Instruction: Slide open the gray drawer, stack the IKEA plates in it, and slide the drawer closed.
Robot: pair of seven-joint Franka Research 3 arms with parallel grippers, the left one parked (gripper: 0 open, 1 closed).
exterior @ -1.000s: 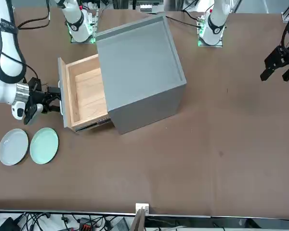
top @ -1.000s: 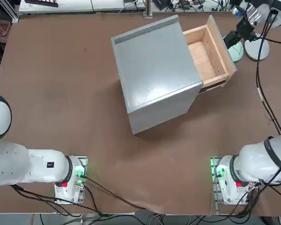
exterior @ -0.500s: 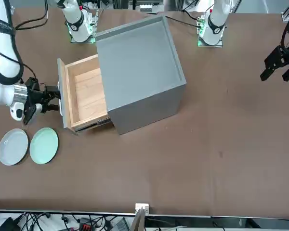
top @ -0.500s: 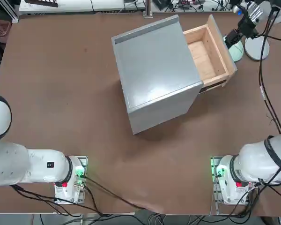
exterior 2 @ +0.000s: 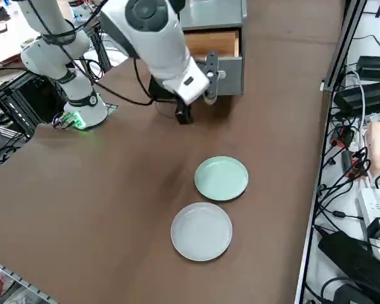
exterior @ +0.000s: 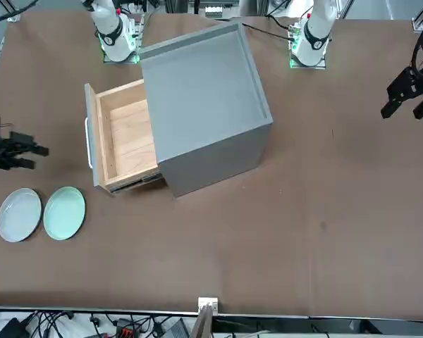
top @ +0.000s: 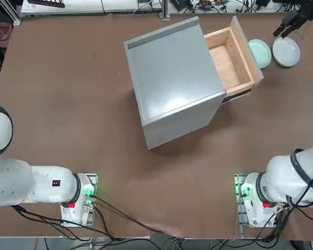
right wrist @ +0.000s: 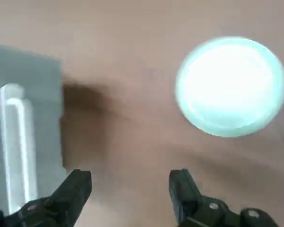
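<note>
— Checking concealment first: what do we have of the right gripper (exterior: 29, 155)?

— We see it cut off at the picture's edge in the front view, only the black fingers and a bit of the hand showing. From overhead it sits in the far right corner, partly out of frame. In the side view the arm's white body covers most of it. The wrist view is blurred, but we make out both fingertips (right wrist: 78, 182) standing wide apart with bare table between them, so we record the jaws as open and holding nothing.

— And the gray drawer (top: 233, 57)?

— Pulled out of the cabinet (top: 172, 83), wooden tray bare inside. Its handle (right wrist: 14, 142) shows in the wrist view, apart from the fingers. The drawer's underside and runners we cannot see.

— The IKEA plates?

— Both lie flat on the table (top: 68, 94) just beyond the drawer front: the mint plate (top: 260, 52) nearest it, the white-gray plate (top: 286, 51) just beside, not stacked. In the wrist view the white-gray one is barely a sliver.

— Differences from a second ago?

— We note the gripper was then at the drawer handle; it has since drawn away from the front panel. The plates, earlier half covered overhead, are now fully exposed. Drawer and cabinet have not shifted.
</note>
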